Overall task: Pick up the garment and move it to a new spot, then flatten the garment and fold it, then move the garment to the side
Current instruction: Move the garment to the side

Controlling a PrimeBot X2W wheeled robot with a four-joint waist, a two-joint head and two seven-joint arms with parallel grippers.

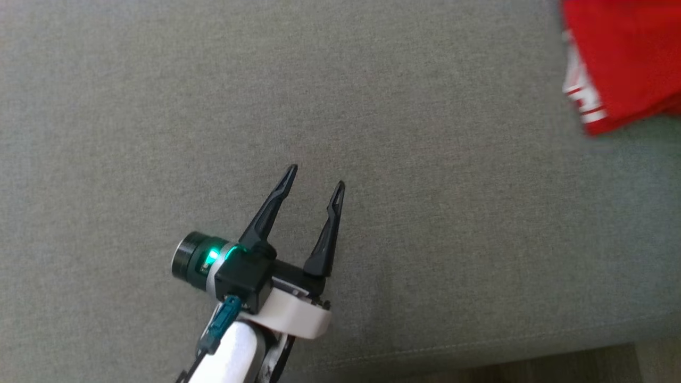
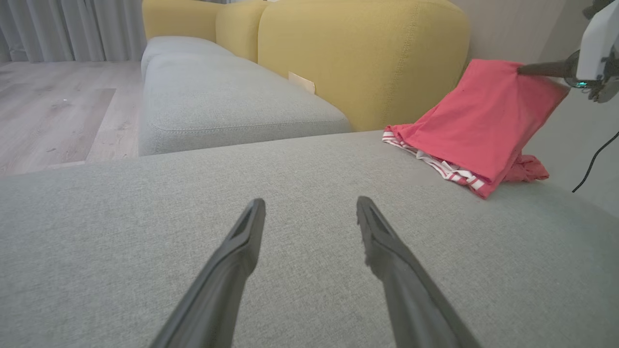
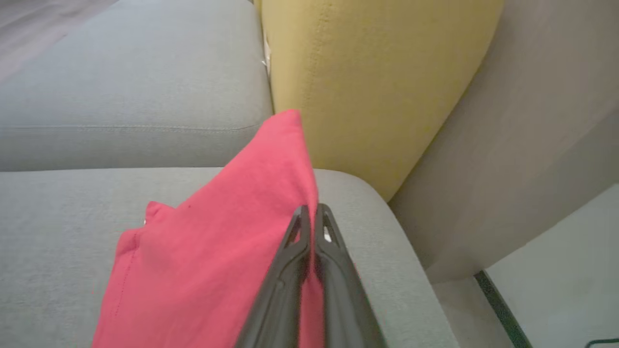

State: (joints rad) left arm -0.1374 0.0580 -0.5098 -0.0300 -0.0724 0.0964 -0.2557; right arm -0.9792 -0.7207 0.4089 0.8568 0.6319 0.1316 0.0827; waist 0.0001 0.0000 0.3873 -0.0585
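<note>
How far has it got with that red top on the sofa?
Nearly finished. Done: the right hand grips the red garment. In hand: one edge is raised, the rest lies on the grey cushion. Left: letting go of the folded garment at the side; the left hand is open, empty.

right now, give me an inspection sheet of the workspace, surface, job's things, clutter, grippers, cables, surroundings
surface: grey sofa cushion, bare fabric across most of it
job's things: red garment with white striped trim, one edge raised, the rest lying on the cushion by the backrest
clutter: a small pale tag at the foot of the backrest
grippers: left gripper open and empty over bare cushion; right gripper shut on the garment's raised edge
cables: dark cable hanging beside the sofa's end
surroundings: yellow backrest, wooden floor, curtains
</note>
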